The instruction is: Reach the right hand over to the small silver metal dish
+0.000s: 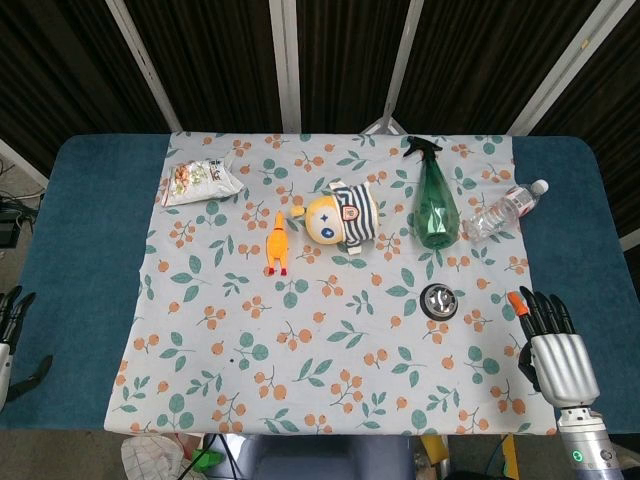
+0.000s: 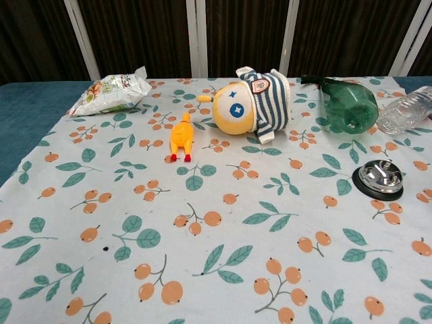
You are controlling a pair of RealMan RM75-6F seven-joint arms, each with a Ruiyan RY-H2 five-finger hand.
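Note:
The small silver metal dish (image 1: 440,300) sits on the flowered cloth at the right, in front of the green spray bottle; the chest view shows the dish (image 2: 381,179) near its right edge. My right hand (image 1: 557,346) lies at the table's front right corner, fingers stretched out and apart, holding nothing, about a hand's width right of and nearer than the dish. My left hand (image 1: 12,332) shows only at the left edge of the head view, fingers spread and empty. Neither hand appears in the chest view.
A green spray bottle (image 1: 433,200) and a clear water bottle (image 1: 505,210) lie behind the dish. A striped plush toy (image 1: 343,218), a rubber chicken (image 1: 277,243) and a snack bag (image 1: 200,181) sit farther left on the cloth (image 1: 300,340).

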